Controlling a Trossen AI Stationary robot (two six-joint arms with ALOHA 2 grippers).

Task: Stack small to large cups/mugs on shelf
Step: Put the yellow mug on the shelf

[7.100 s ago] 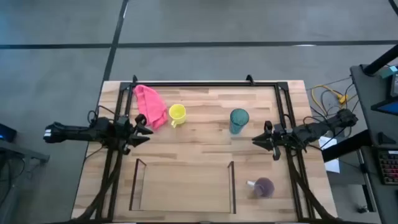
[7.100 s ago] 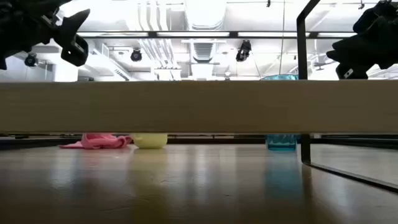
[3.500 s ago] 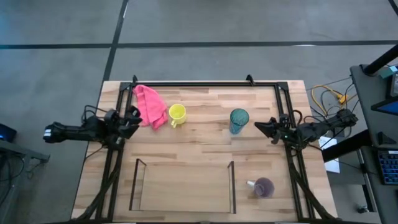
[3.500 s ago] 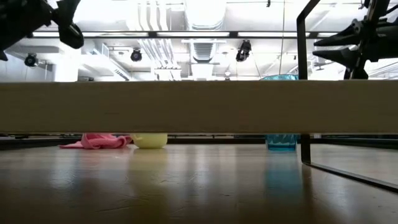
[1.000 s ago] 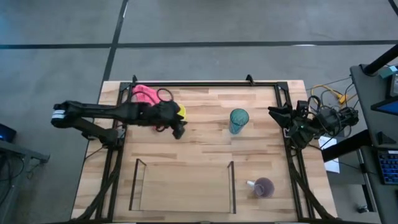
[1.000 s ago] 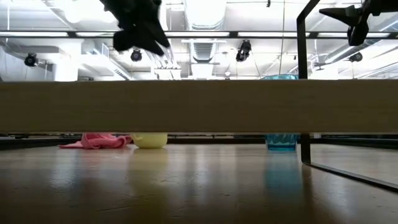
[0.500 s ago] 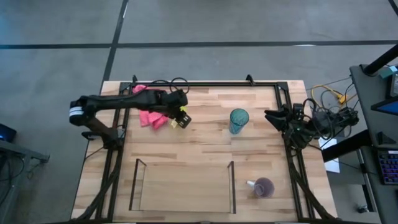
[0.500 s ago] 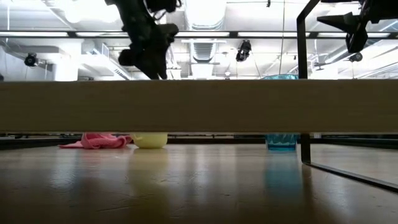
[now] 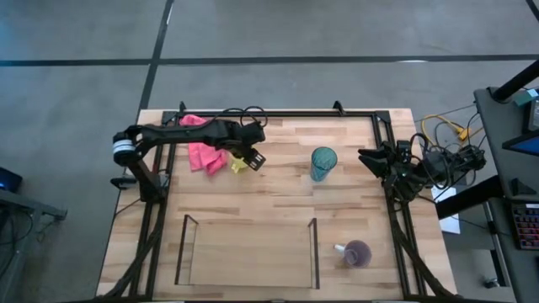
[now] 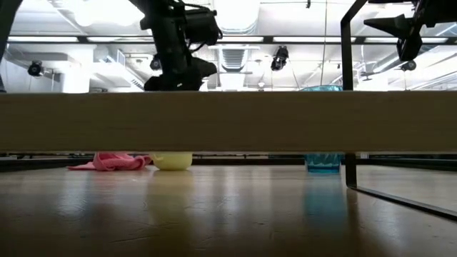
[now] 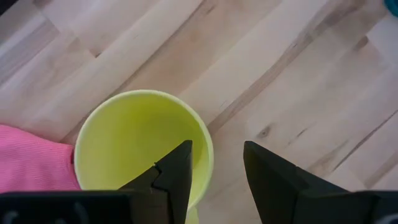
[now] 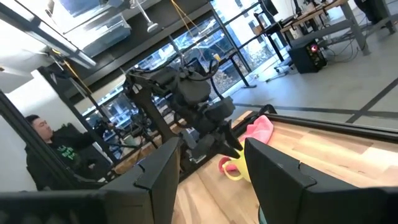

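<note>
The small yellow mug (image 9: 237, 166) stands upright on the table's far left, beside a pink cloth (image 9: 202, 153). My left gripper (image 11: 217, 168) is open and points down over the mug. One finger (image 11: 177, 177) is above its hollow and the other (image 11: 267, 177) outside its rim (image 11: 208, 149). The teal tumbler (image 9: 323, 162) stands upright far right of centre. The purple mug (image 9: 357, 252) sits near right, next to the shelf (image 9: 187, 252). My right gripper (image 9: 370, 158) waits open at the table's right edge, raised.
A black rail frame (image 9: 278, 114) runs along the table's far and side edges. In the low view a light plank (image 10: 228, 121) crosses the picture and hides the cups' upper parts. A person (image 12: 37, 143) sits beyond the table's left side.
My left gripper has shifted a little toward the table's far right and come down, tipping to point down over the yellow mug. It has stayed open. The mug, tumbler and purple mug have not moved.
</note>
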